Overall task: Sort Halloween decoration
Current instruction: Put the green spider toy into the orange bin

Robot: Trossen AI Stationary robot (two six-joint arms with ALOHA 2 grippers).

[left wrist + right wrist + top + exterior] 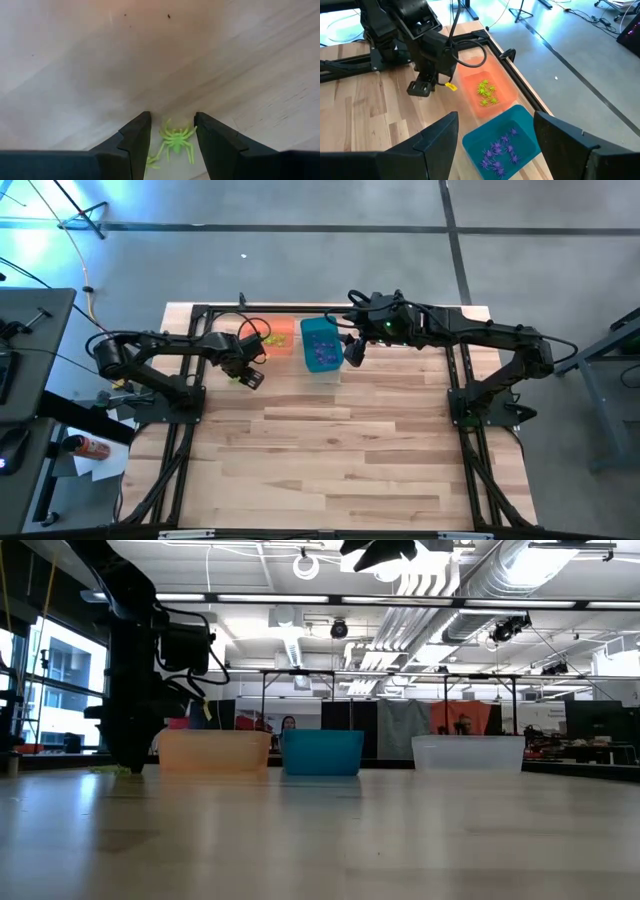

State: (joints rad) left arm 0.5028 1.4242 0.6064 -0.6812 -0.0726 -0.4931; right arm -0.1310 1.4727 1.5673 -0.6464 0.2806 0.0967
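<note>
Left gripper (243, 376), high view: lowered to the table (350, 450) just beside the orange bin (277, 338), its arm reaching in from the table's left side. Right gripper (353, 352) hangs beside the teal bin (321, 345), which holds purple pieces; the arm is stretched along the far edge.

Low view: orange bin (213, 751), teal bin (322, 752) and clear bin (468, 752) stand in a row. Contents cannot be read from this level. One dark arm descends to the table next to the orange bin.

Left wrist view: fingers (134, 141) stand partly open, astride one yellow-green spider (176, 141) lying flat on the wood. Its body runs roughly along the gap between the fingers, legs splayed to both sides. Whether the pads touch it cannot be told; it is not lifted.

Right wrist view: fingers (437, 137) are wide apart and hold nothing. Orange bin (501, 93) contains several yellow-green spiders (486, 93); teal bin (526, 148) contains a cluster of purple spiders (498, 152). Left gripper (424, 86) points straight down at the table beside the orange bin.
</note>
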